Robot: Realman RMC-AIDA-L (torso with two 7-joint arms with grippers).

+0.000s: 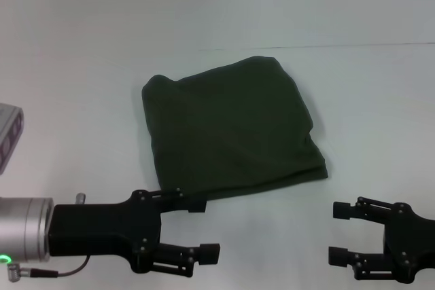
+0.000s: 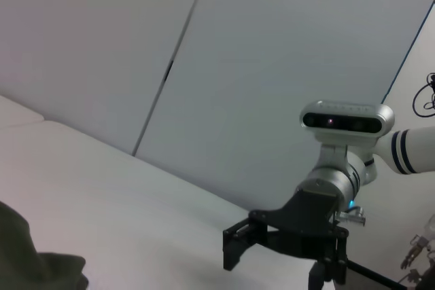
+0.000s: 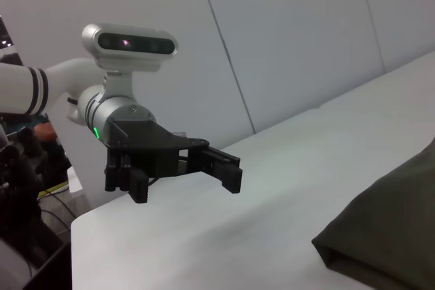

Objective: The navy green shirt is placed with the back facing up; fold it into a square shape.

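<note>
Lying folded at frame centre, the navy green shirt; left gripper lower left, right gripper lower right, both spread, empty.

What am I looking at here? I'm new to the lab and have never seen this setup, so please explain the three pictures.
This is a two-armed robot. The head view comes from a camera on its head, looking down at a white table. On it lies the navy green shirt, already folded into a rough square. The black claws near the bottom are its grippers: the left gripper and the right gripper. Both are open, hold nothing, and sit clear of the shirt. The other two pictures come from cameras on each wrist. Each looks across the table at the opposite arm: the left wrist view shows the right gripper, the right wrist view the left gripper, plus a shirt edge.
</note>
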